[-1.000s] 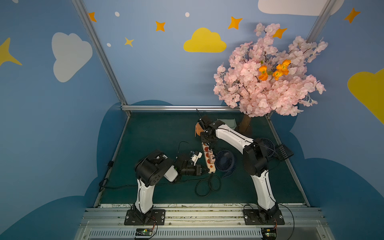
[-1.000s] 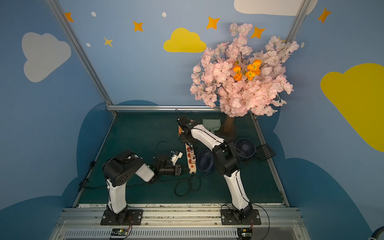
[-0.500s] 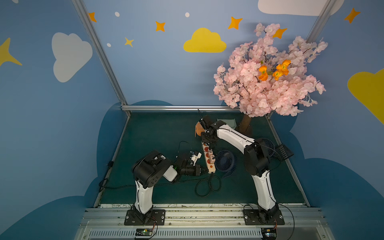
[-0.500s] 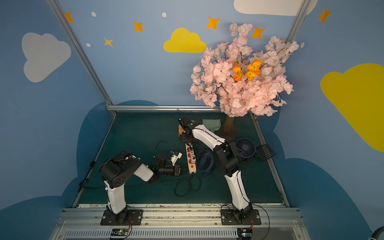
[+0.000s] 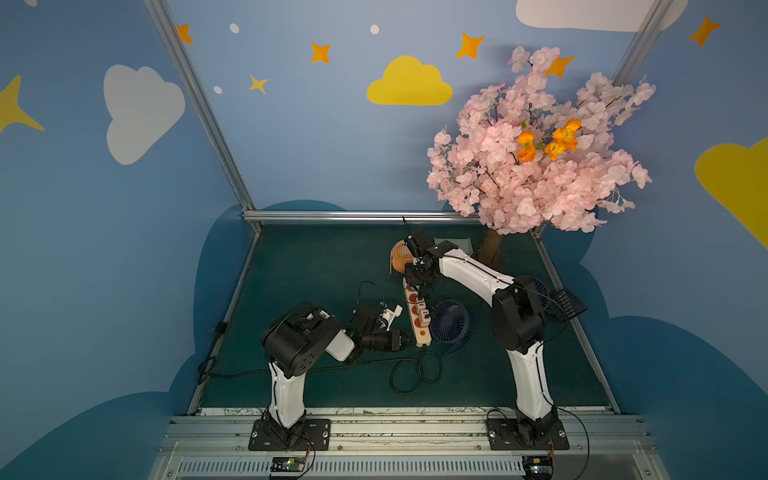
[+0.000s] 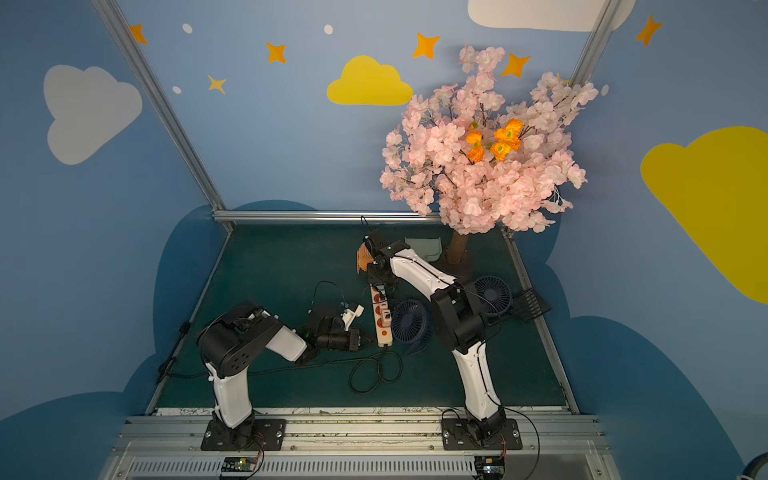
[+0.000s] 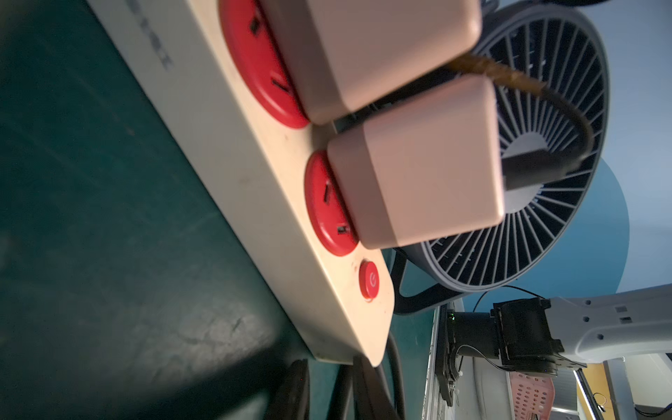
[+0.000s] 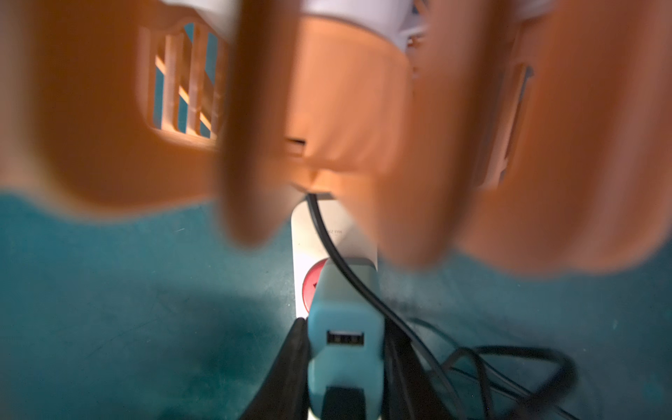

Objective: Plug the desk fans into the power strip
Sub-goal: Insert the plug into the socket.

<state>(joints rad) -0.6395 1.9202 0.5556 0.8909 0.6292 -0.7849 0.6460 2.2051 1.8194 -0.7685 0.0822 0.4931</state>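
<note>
The power strip (image 5: 415, 309) lies flat on the green worktop (image 5: 316, 274). Its long axis runs from the robot's side toward the back wall, a little aslant. The button end, where the black cord (image 5: 415, 376) leaves, is the near end. Two pink adapters (image 7: 425, 182) occupy the sockets next to it.

Right claw (image 8: 345, 325): positioned over the far end of the strip and closed on a teal USB adapter (image 8: 342, 298), which stands on the last red socket (image 8: 309, 282). The right arm is therefore the arm at the working end. An orange desk fan (image 5: 400, 257) stands just beyond that end. A thin black cable (image 8: 327, 240) comes out at its base and crosses the adapter. Whether the adapter's pins are fully home cannot be told, because the joint is hidden.

Left claw (image 5: 409, 338): at the near end, touching or just beside the strip's side by the button. Whether it clamps the strip cannot be told.

Judgement: the coming move is a straight push into the socket face, at right angles to the long axis. The near end should be braced against sliding or tipping. A navy fan (image 5: 451, 322) stands close on the strip's right flank.
</note>
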